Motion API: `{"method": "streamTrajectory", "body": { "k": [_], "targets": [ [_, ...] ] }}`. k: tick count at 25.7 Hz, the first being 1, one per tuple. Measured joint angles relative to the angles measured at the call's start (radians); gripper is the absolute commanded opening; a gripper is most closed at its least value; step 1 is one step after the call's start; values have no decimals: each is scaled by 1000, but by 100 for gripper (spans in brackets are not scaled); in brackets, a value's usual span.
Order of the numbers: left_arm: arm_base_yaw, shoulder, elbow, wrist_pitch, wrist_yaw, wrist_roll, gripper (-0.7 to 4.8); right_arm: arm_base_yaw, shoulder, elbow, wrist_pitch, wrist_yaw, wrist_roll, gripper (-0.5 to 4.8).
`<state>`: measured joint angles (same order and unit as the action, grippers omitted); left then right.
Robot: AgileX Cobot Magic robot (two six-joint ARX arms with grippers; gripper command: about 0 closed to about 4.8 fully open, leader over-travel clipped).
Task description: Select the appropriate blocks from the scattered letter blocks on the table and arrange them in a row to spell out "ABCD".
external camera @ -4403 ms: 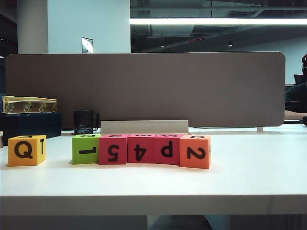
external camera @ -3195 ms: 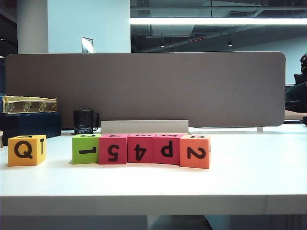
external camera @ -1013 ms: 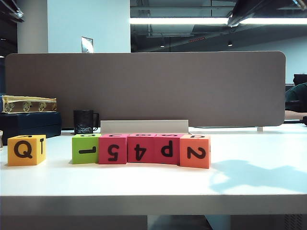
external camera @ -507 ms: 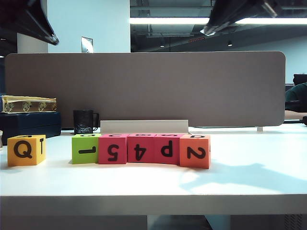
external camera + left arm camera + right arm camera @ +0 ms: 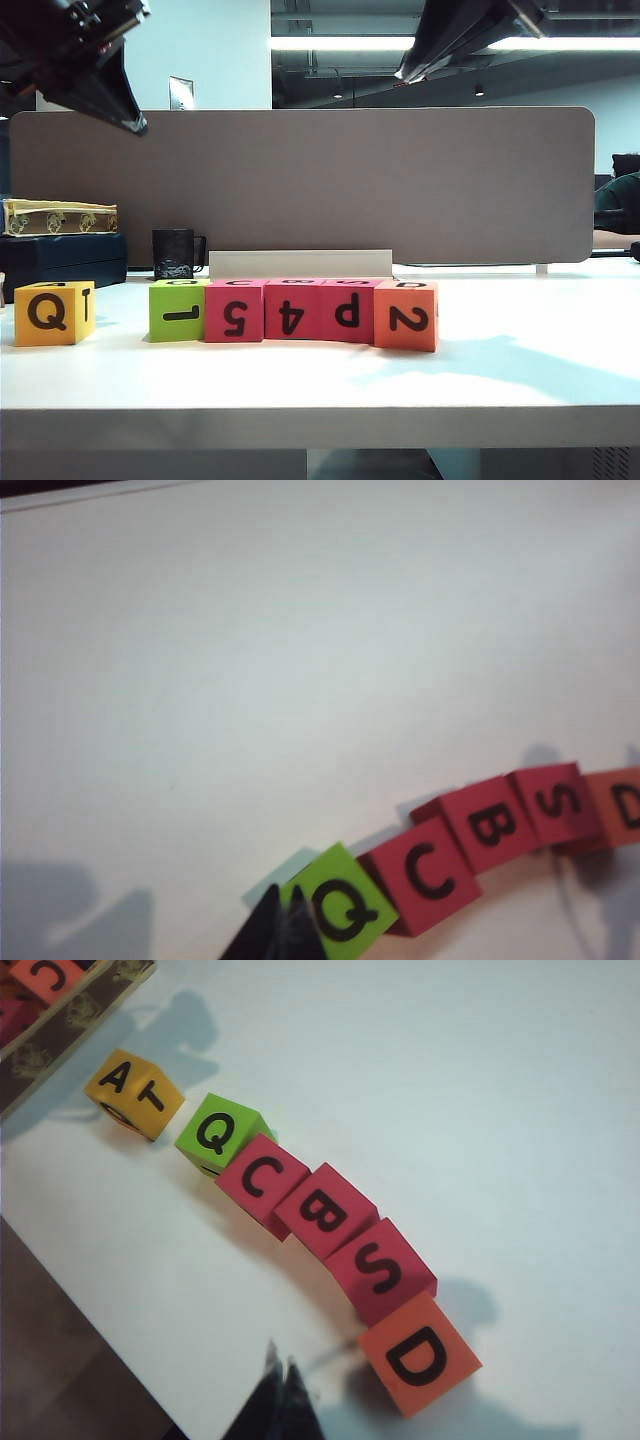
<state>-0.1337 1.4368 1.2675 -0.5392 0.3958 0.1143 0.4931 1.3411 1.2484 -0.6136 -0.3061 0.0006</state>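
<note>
Both my arms hang high over the wide white smooth-topped table, reaching in from above. My left gripper shows in its wrist view as two dark fingertips pressed together, shut with nothing between them, poised above the lime green foam cube whose top face reads Q. In the exterior view that arm's dark bulk sits at about ten o'clock, well above the cubes. My right gripper is likewise pinched closed and empty, hanging high above the orange foam cube topped with a D; its arm enters the exterior view at about one o'clock. The task's letter blocks lie near the table's front edge: the yellow-orange foam cube, showing Q in front and A on top, stands apart at nine o'clock of the rest. The others touch in a slightly curved row: the lime green one, then the pink-red foam cube with 5, the pink-red foam cube with 4, the pink-red foam cube with P, and the orange one at the three o'clock end. Bare tabletop stretches wide toward three o'clock and behind the row; the front edge lies near.
</note>
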Motion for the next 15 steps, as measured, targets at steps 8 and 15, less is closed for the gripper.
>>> {"method": "streamTrajectory", "body": {
  "k": [8, 15],
  "targets": [
    [-5, 148, 210, -156, -19, 59, -5, 55, 42, 22, -1, 45, -29, -2],
    [-44, 155, 213, -268, -27, 106, -5, 61, 42, 22, -1, 69, -32, -2]
  ]
}}
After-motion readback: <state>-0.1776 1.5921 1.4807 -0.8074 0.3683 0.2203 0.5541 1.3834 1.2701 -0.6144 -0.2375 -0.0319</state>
